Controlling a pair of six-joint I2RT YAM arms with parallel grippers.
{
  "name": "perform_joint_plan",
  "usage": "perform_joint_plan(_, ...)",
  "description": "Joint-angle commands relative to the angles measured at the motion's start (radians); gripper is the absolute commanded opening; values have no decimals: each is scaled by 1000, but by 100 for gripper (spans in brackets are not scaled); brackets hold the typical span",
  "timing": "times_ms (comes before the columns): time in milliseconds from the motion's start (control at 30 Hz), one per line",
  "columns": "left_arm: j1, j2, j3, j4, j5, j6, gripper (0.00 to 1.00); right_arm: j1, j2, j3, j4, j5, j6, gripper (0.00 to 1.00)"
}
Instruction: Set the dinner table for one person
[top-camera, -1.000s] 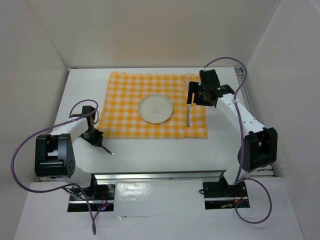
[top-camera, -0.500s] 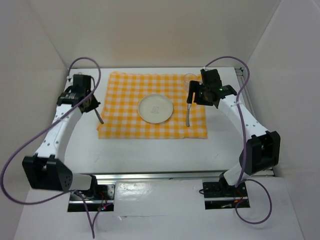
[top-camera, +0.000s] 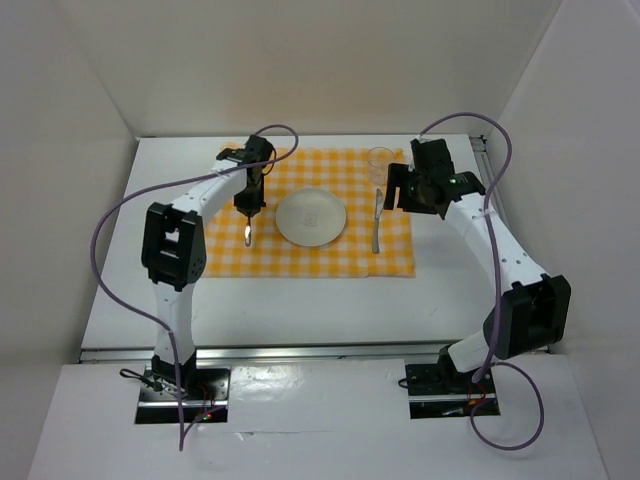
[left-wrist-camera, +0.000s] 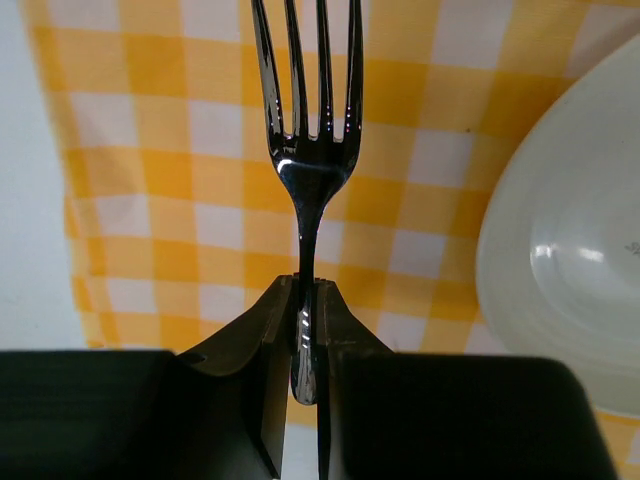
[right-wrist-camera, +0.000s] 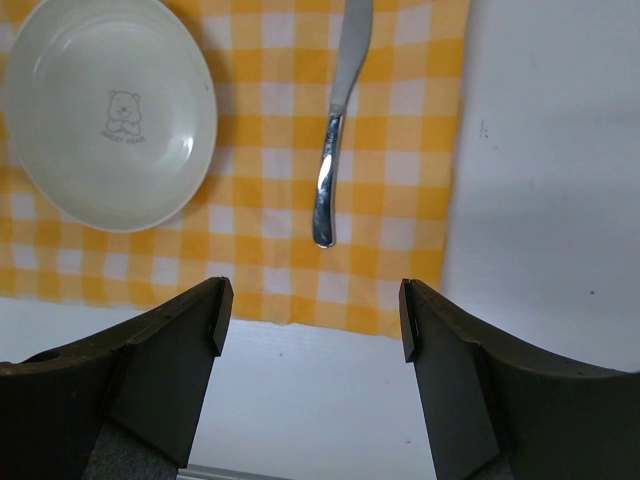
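White, flat and edged with metal rails, the bench (top-camera: 300, 300) lies below both arms. On it is a yellow-and-white checked cloth (top-camera: 330, 260). The cloth carries a pale round plate (top-camera: 311, 216) at its centre, a knife (top-camera: 376, 225) just right of the plate, and a clear glass (top-camera: 380, 158) at its far right corner.

My left gripper (left-wrist-camera: 303, 300) has its jaws pinching the fork (left-wrist-camera: 305, 150) by the handle, tines pointing away, over the cloth just left of the plate. From above I cannot tell whether the fork touches the cloth or hangs over it. My right gripper (right-wrist-camera: 310, 310) hovers above the knife's side of the cloth, jaws spread and holding nothing.

These are the risks as I judge them:
- The pinch is narrow on a slick handle, so the fork could swivel or slip and land crooked.
- Released too high, the fork could bounce onto the plate's rim.
- Pressed down, the tines could snag and ruck the cloth.
- The right arm sits near the glass, and a careless swing could tip it.
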Motion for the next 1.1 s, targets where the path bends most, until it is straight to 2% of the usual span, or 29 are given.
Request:
perform_joint_plan(0,7,63,76,-57,20,27,0,-18,-56,14,-34,37,-29,79)
perform_joint_plan(133,7,116,76,-39,74,36,0,-41,-56,23,-66,59,-39,79)
perform_joint_plan(400,7,214,147,-95,31,59,1,-50,-67,14,-85,68,-48,83)
perform_joint_plan(433,7,214,147,-95,31,59,18,-50,-76,14,-85,68,-48,89)
perform_joint_plan(567,7,194,156,-95,59,50,66,-50,-76,26,-103,59,-37,100)
perform_joint_plan(667,7,144,165,-83,111,61,89,-50,-76,48,-114,80,-19,100)
perform_joint_plan(867,7,16,247,-161,63,43,93,-59,-144,37,-103,123,56,100)
perform_joint_plan(967,7,-134,256,-170,37,21,93,-59,-187,11,-84,142,78,100)
perform_joint_plan(1067,7,-339,153,-65,56,12,93,-59,-196,-11,-94,152,87,100)
